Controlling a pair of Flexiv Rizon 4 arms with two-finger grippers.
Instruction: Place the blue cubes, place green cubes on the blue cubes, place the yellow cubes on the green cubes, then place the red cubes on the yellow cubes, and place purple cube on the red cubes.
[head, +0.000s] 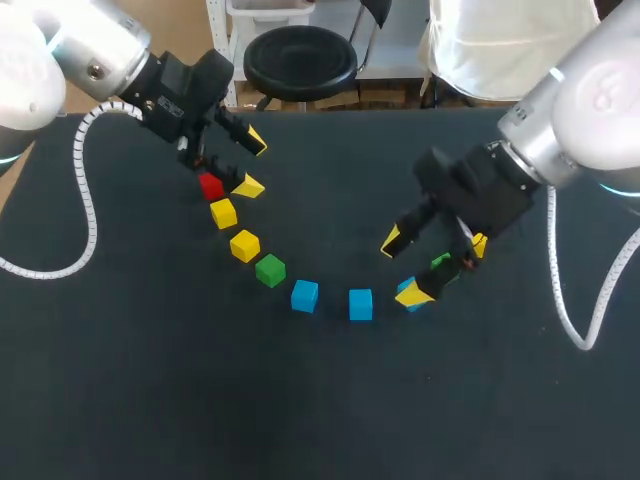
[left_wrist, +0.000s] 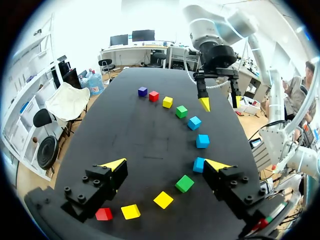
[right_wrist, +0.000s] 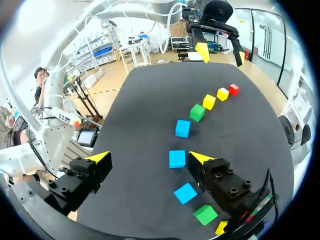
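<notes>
Cubes lie in an arc on the black table (head: 150, 380): a red cube (head: 211, 186), two yellow cubes (head: 223, 213) (head: 244, 245), a green cube (head: 270, 270), then blue cubes (head: 305, 295) (head: 360, 304). My left gripper (head: 252, 163) hangs open by the red cube, holding nothing. My right gripper (head: 402, 268) is open over the arc's right end, partly hiding a third blue cube (head: 407, 290) and a green cube (head: 440, 262). The left wrist view shows the far end: green (left_wrist: 181, 111), yellow (left_wrist: 167, 102), red (left_wrist: 154, 96) and a purple cube (left_wrist: 143, 91).
In the right wrist view the open right gripper (right_wrist: 149, 158) has a blue cube (right_wrist: 177, 159) between its fingers' line and a green cube (right_wrist: 205, 214) under its finger. Black table stretches in front of the arc and along the back edge.
</notes>
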